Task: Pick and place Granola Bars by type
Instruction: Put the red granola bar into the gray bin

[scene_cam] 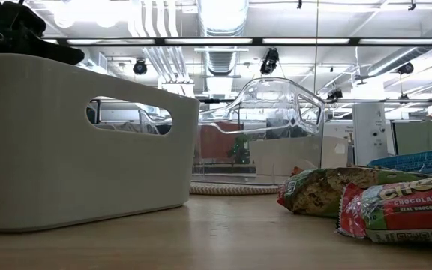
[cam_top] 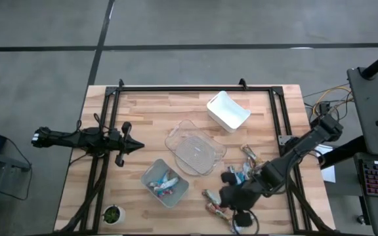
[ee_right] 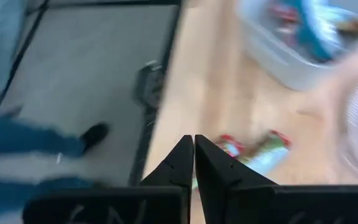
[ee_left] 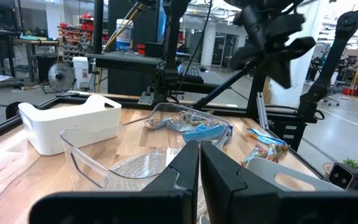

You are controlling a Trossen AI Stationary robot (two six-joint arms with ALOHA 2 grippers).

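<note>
Evidently the loose Granola Bars (cam_top: 231, 177) near the desk's (cam_top: 143, 111) right front corner are light, slick and crinkly, best pinched across the middle by the right pincer (cam_top: 227, 196), now closed empty above them, while the left pincer (cam_top: 136, 147), closed, waits.

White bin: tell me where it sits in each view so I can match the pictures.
High view: the white bin is in the upper middle of the picture, a little right of centre.
Low view: it is right of centre, behind the clear bin.
Left wrist view: it is at the left, on the wooden table.
Right wrist view: not in it.
Shared landmark: the clear bin next to it.
</note>
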